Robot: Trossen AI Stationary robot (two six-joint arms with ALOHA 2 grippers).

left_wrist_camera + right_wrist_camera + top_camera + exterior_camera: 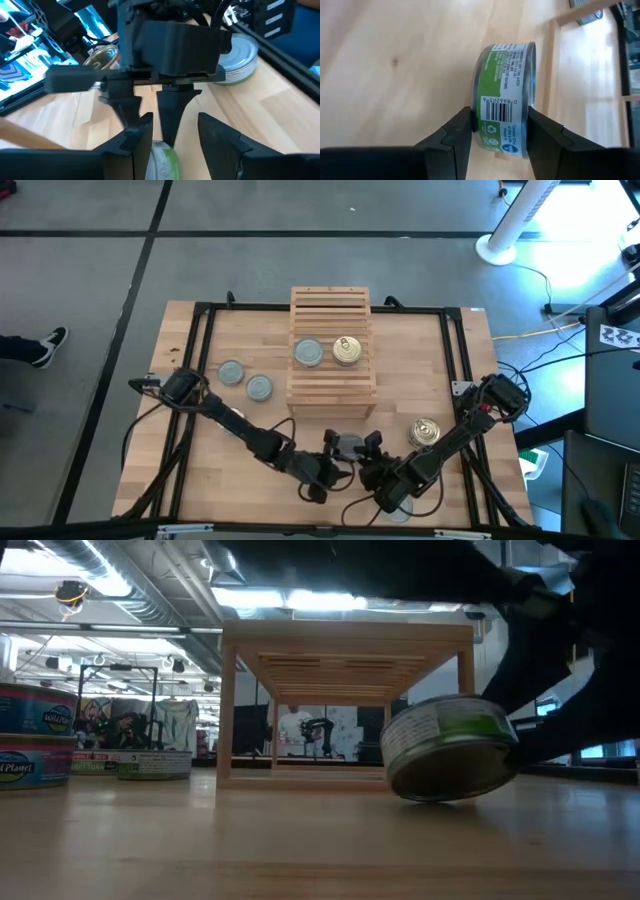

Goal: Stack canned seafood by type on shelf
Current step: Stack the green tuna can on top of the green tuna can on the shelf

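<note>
High view: right gripper (362, 452) and left gripper (322, 477) meet before the shelf (331, 350).
Low view: tin (450, 748) tilted, one edge off the table.
Right wrist: fingers clamp the tin.
Left wrist: fingers spread, empty.

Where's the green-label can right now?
The green-label can sits clamped in the right end effector, tilted just above the table, in front of the shelf.
</note>
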